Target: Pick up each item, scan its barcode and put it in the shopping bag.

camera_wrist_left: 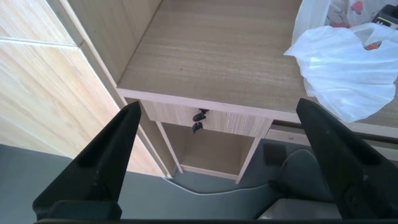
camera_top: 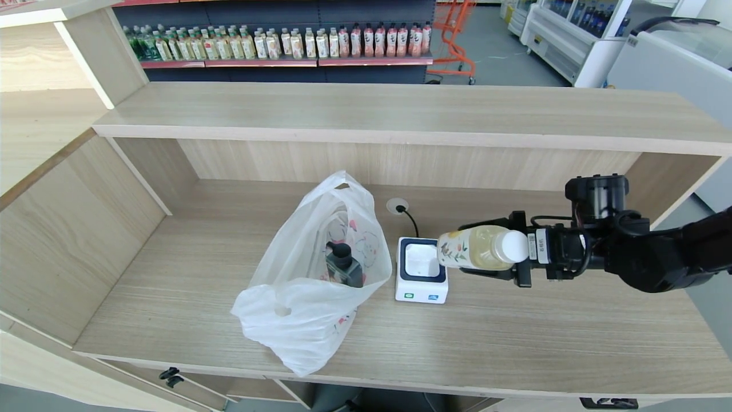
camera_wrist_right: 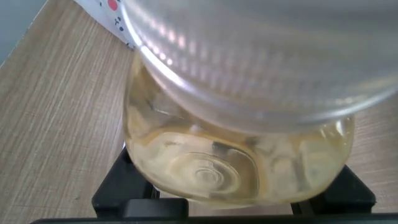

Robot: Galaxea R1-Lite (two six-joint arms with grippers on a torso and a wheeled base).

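Left gripper (camera_wrist_left: 217,168) hangs spread wide, empty. The white translucent plastic shopping bag (camera_top: 311,286) sits centre-left in the head view, with the white square barcode scanner (camera_top: 421,269) just right of it. Right gripper (camera_top: 486,250) clamps the clear bottle of pale-yellow drink (camera_top: 463,249) sideways at centre-right, base over the scanner's right edge; I'd centre it over the window and roll it until the barcode faces down.

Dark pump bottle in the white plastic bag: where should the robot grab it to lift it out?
From above, probably, through the open mouth of the white plastic bag. The dark pump bottle stands upright, pump head on top, and the bag wraps its sides, so a sideways approach would snag. The open left pincer could close on its body just under the pump.
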